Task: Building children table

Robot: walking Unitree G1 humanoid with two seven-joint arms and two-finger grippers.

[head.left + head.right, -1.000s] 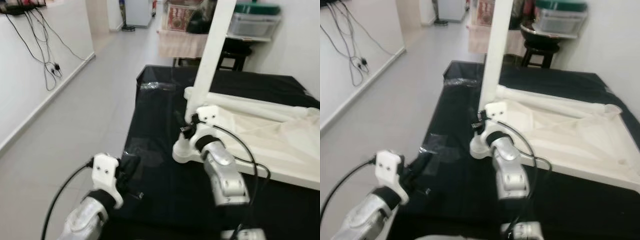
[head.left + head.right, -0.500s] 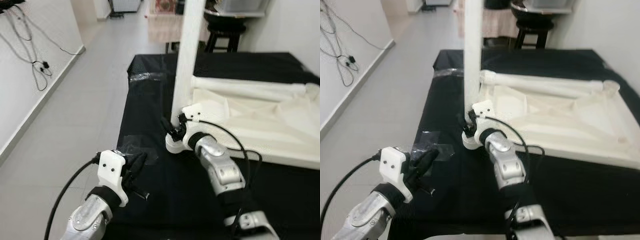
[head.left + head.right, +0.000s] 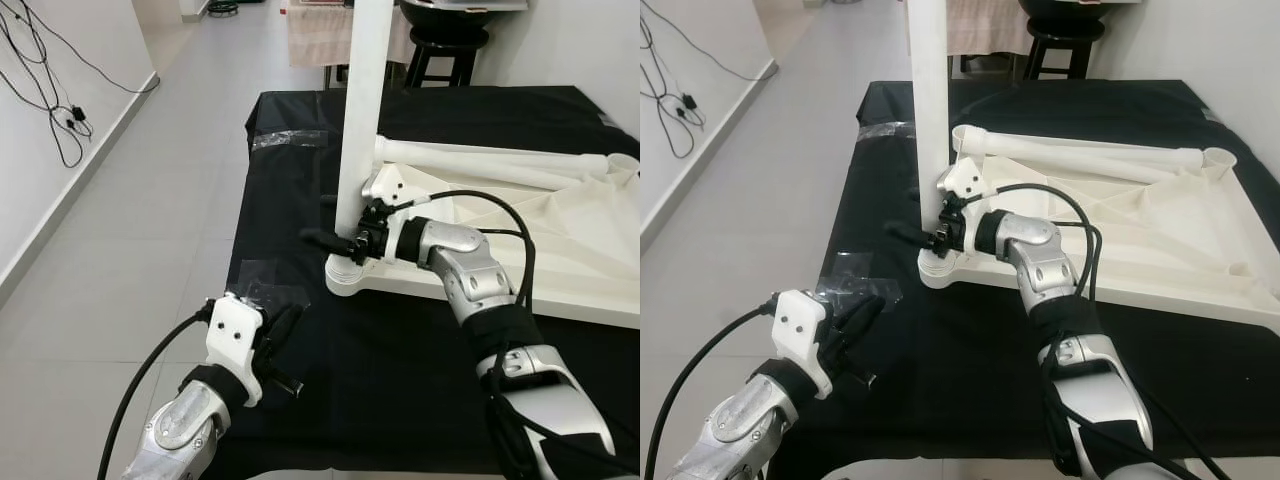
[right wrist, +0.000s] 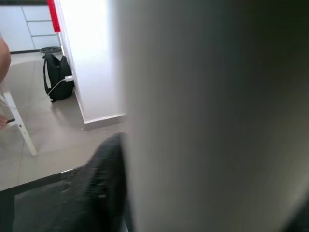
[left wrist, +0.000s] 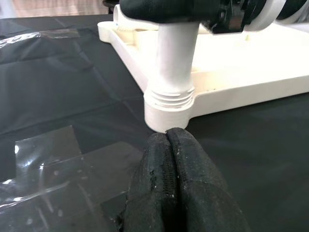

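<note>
tabletop (image 3: 560, 240), white and turned underside up, is laid on the black-covered surface (image 3: 400, 360), filling its 2 o'clock part. one leg (image 3: 362, 100) is stood upright in the corner socket (image 3: 350, 275) nearest the robot's left, its threaded collar seen just above the socket in the left wrist view. whether it is screwed fully home cannot be told. a second leg (image 3: 490, 157) is lying loose along the far edge of the tabletop, at 1 o'clock of the upright one, and an empty socket (image 3: 1220, 158) is seen at the far right corner, so most of the legs are judged still to be fitted.

the right gripper (image 3: 335, 240) is held at the foot of the upright leg, its jaws set around the leg, one finger on each side. the left gripper (image 5: 170, 164) is hovered low over the surface at 7 o'clock of the socket, jaws pressed together on nothing, beside a patch of clear tape (image 3: 265, 292).

against the earlier frames the camera is tipped further down and nearer, and the right forearm is now swung round to the right of the leg rather than below it.
</note>
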